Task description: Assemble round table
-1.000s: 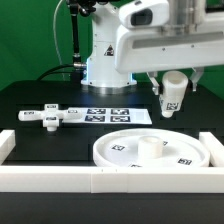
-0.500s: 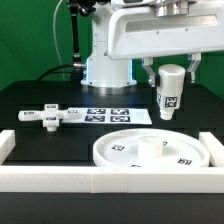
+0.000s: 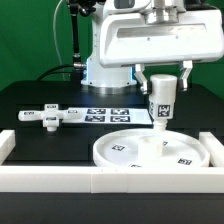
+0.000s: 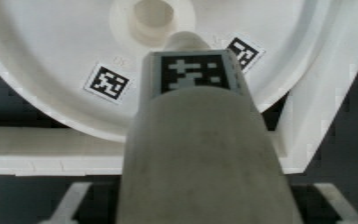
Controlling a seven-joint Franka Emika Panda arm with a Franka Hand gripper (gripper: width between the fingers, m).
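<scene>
Base piece (image 3: 50,117): was laid flat on the black table (image 3: 30,100), at the disc's 10 o'clock, well apart.
Marker board (image 3: 108,113): was seen flat at the disc's 11 o'clock.
Disc (image 3: 105,152): was set behind the front rail (image 3: 60,180).
Post (image 3: 162,103): was held upright over the disc, near its middle; contact could not be told.
Claw (image 3: 163,92): was clenched on the post.

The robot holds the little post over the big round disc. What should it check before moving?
1. Post gripped between the fingers of the gripper: ok.
2. Post upright: ok.
3. Post hanging above the disc: ok.
4. Post's lower end lined up with the disc's centre: cannot tell.
5. Base piece out of the way, at the exterior view's left: ok.
</scene>
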